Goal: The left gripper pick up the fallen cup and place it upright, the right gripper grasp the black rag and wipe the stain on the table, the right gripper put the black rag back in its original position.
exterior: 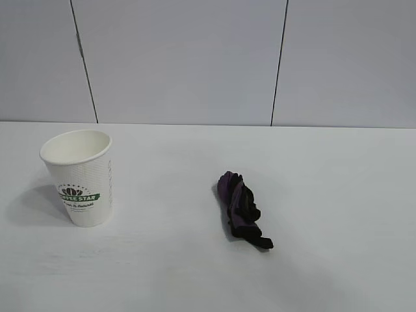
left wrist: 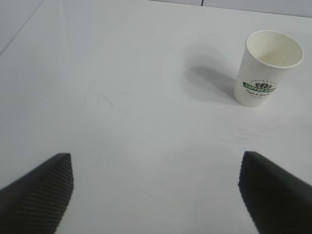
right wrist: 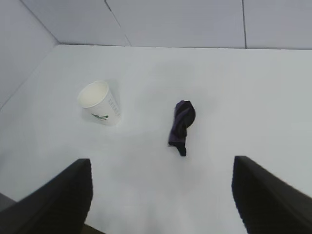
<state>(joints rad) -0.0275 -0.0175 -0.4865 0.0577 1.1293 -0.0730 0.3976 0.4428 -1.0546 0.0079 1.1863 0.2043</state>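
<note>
Cup upright at the worktop's left, black rag lying mid-worktop, no stain visible. My left claw and right claw gape wide, empty. Risk: a careless sweep could topple the cup again.

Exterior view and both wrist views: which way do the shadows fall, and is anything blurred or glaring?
Exterior view: the cup casts a soft shadow toward the picture's left on the table; the black rag shows only a thin shadow at its edge; no glare. Left wrist view: the cup's shadow is diffuse, and the nearby dark jaws look soft. Right wrist view: the jaws at the frame's foot are blurred; cup and rag are clearer.
</note>
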